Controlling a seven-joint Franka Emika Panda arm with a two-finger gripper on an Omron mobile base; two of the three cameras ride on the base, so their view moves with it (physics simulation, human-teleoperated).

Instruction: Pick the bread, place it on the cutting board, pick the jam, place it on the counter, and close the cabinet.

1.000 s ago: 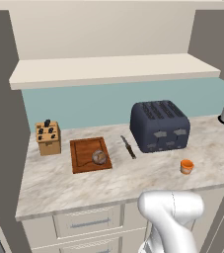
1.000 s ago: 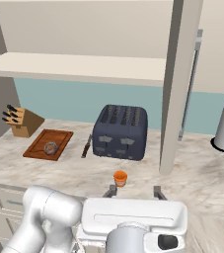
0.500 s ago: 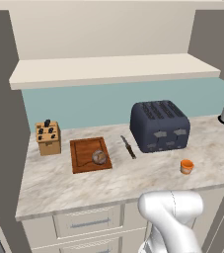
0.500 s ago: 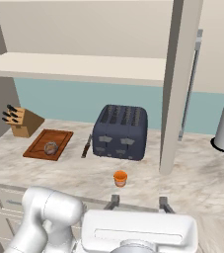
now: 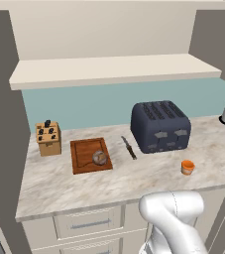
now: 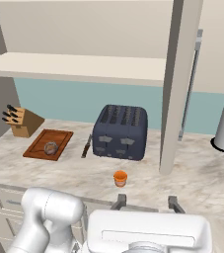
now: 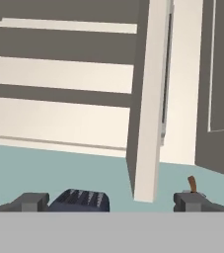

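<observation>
We were looking at a beige marbled counter (image 5: 74, 186) over cream drawers (image 5: 86, 223), teal wall behind, with the cabinet (image 6: 180, 84) door swung open edge-on over the worktop. The bread (image 5: 99, 158) sat on the cutting board (image 5: 84, 158), near the knife block (image 5: 48, 139). A knife (image 5: 129, 147) lay between the board and the dark toaster (image 5: 159, 126). The jam (image 5: 187, 167) stood on the counter in front of the toaster. The gripper (image 6: 145, 202) was spread wide with nothing in it, fingertips (image 7: 32, 201) pointed toward the open door
</observation>
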